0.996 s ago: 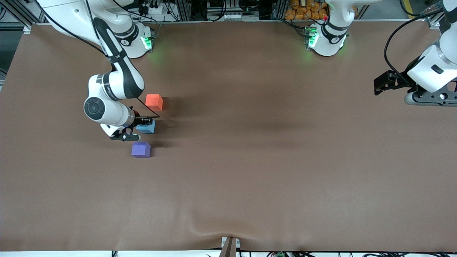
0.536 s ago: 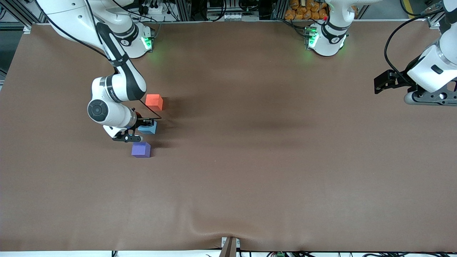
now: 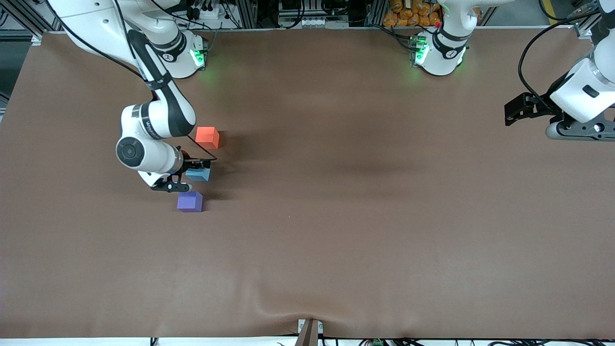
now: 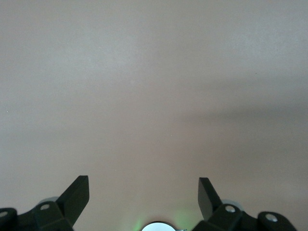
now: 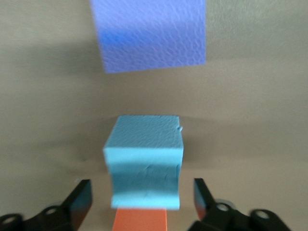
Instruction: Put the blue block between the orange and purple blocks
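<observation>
The blue block point(image 3: 200, 174) sits on the table between the orange block point(image 3: 207, 137) and the purple block point(image 3: 190, 201). My right gripper point(image 3: 190, 175) is low at the blue block and open. In the right wrist view the blue block point(image 5: 144, 159) stands between the fingertips point(image 5: 81, 197) with a gap on each side, the purple block point(image 5: 151, 33) and the orange block point(image 5: 139, 220) in line with it. My left gripper point(image 3: 521, 111) waits open over the left arm's end of the table, and its wrist view shows the gripper point(image 4: 143, 192) over bare cloth.
The brown table cloth point(image 3: 336, 216) has a fold near its edge nearest the camera point(image 3: 307, 312). The arm bases point(image 3: 437, 53) stand along the table's back edge with cables and clutter past them.
My right wrist has shifted slightly toward the purple block. The blue block has barely moved and stays between the orange and purple blocks. The left arm is nearly still.
</observation>
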{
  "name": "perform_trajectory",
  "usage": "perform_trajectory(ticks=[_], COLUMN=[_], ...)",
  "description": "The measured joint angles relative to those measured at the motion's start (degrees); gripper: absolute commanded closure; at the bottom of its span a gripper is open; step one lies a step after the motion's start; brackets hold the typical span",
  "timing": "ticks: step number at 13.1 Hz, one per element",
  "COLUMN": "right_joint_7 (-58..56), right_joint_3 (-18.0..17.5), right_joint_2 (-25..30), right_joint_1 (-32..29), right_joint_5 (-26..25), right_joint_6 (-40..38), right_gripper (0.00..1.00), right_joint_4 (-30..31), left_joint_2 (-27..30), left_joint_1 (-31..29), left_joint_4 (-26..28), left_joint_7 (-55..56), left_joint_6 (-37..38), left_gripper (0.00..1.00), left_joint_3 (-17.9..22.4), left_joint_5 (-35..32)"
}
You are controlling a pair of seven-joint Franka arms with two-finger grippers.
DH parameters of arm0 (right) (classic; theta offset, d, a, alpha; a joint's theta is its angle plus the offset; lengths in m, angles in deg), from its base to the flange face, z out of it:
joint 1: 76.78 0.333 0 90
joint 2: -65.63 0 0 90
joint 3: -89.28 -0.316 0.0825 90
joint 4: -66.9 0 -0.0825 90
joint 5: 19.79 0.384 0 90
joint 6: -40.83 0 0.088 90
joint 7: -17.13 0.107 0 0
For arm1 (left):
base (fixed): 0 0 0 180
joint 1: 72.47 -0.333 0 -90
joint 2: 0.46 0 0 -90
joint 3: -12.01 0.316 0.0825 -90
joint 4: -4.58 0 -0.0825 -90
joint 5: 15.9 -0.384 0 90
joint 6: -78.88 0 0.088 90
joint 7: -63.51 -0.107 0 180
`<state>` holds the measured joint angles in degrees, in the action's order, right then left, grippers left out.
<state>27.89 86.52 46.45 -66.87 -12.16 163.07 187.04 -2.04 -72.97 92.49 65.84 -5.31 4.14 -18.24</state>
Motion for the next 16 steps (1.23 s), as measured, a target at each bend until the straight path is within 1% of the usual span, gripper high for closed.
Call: perform_trajectory(ticks=[2, 3, 5, 9, 12, 14, 16], right_joint_7=[0.00, 0.00, -0.01, -1.88, -2.23, -2.23, -2.23], right_joint_3=[0.02, 0.05, 0.16, -0.05, -1.91, -1.96, -1.81], right_joint_2=[0.99, 1.50, 2.29, 2.32, 2.50, 2.79, 3.81], right_joint_1=[-0.01, -0.03, -0.65, -6.87, -10.81, -11.01, -11.05], right_joint_5=[0.02, 0.04, -0.01, -0.01, 0.33, -0.27, -3.20], right_joint_6=[-13.39, -18.51, -24.55, -35.52, -42.34, -45.04, -47.16], right_gripper=[0.00, 0.00, 0.00, 0.00, 0.00, 0.00, 0.00], right_joint_4=[-11.31, -16.76, -25.99, -41.42, -49.90, -52.81, -54.78], left_joint_2=[0.00, 0.00, 0.00, 0.03, 0.05, 0.07, 0.12], left_joint_1=[0.00, 0.00, 0.01, 0.06, -0.05, -0.10, -0.12], left_joint_4=[-0.06, -0.09, -0.15, -0.47, -0.79, -0.89, -0.95], left_joint_7=[0.00, -0.03, -0.75, -2.47, -2.48, -2.48, -2.48], left_joint_6=[0.17, 0.37, 1.34, 1.81, 2.16, 2.22, 2.25], left_gripper=[0.00, 0.00, 0.00, 0.00, 0.00, 0.00, 0.00], left_joint_3=[-0.01, -0.01, -0.04, -0.08, 0.16, 0.38, 0.43], left_joint_5=[0.00, 0.00, 0.00, 0.00, 0.00, 0.00, 0.00])
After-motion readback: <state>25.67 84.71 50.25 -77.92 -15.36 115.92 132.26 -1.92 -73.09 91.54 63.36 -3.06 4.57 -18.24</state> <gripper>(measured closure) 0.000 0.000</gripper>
